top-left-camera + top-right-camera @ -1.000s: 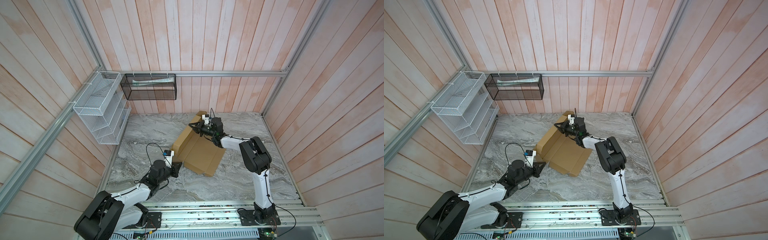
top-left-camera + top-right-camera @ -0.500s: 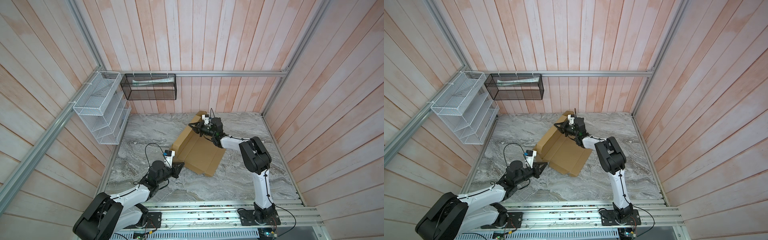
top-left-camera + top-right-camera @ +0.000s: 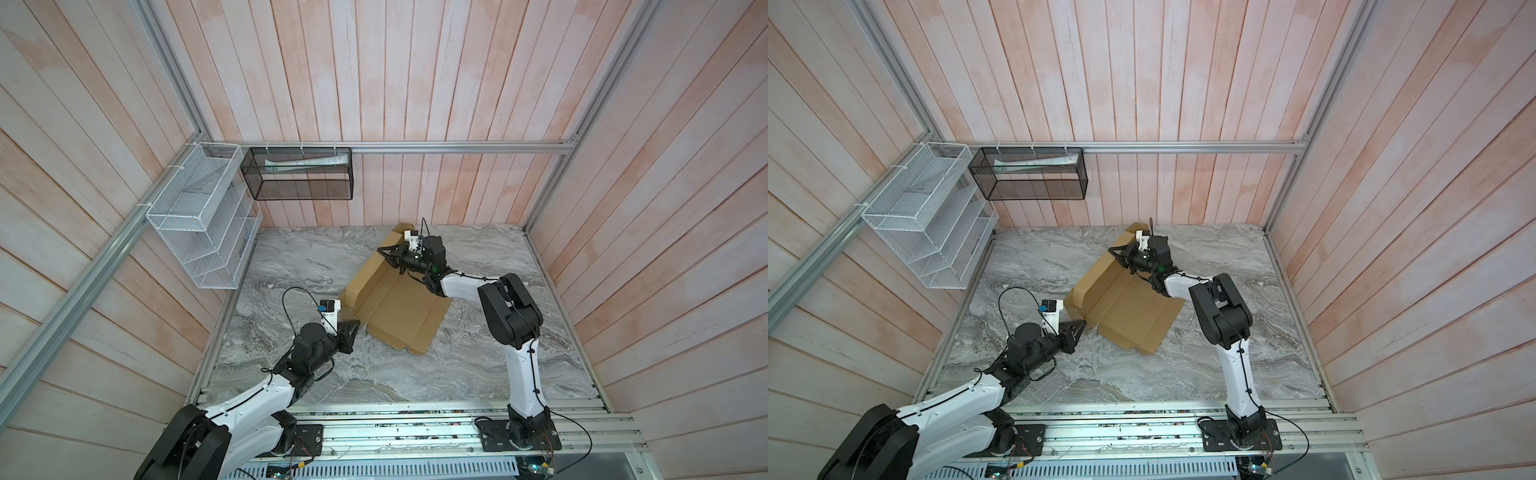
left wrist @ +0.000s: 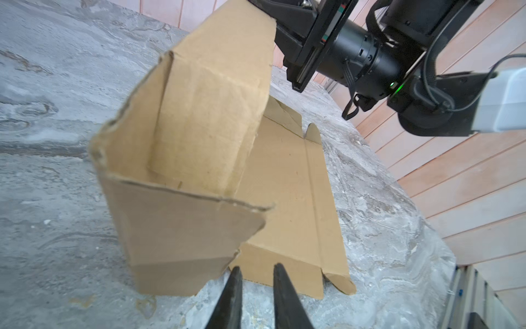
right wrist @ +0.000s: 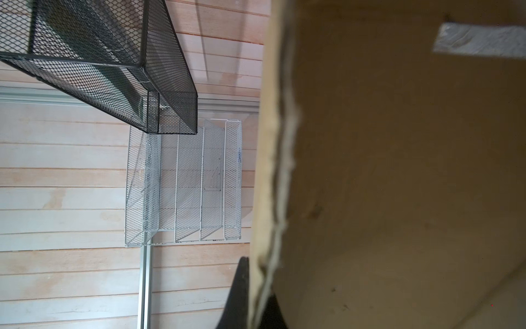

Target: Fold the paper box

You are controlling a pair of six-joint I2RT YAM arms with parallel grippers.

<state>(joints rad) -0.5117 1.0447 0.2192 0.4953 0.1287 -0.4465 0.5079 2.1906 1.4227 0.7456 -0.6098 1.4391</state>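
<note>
left claw opening slightly, drawn back

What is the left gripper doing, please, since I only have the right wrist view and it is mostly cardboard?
Observer: The left gripper sits by the near corner of the paper box, jaws slightly apart, nothing between them.
Operator: Thank you; does the rest of the box lie flat?
Observer: Its main panel lies flat on the table; the long flap pinched by the right gripper stands raised.
</note>
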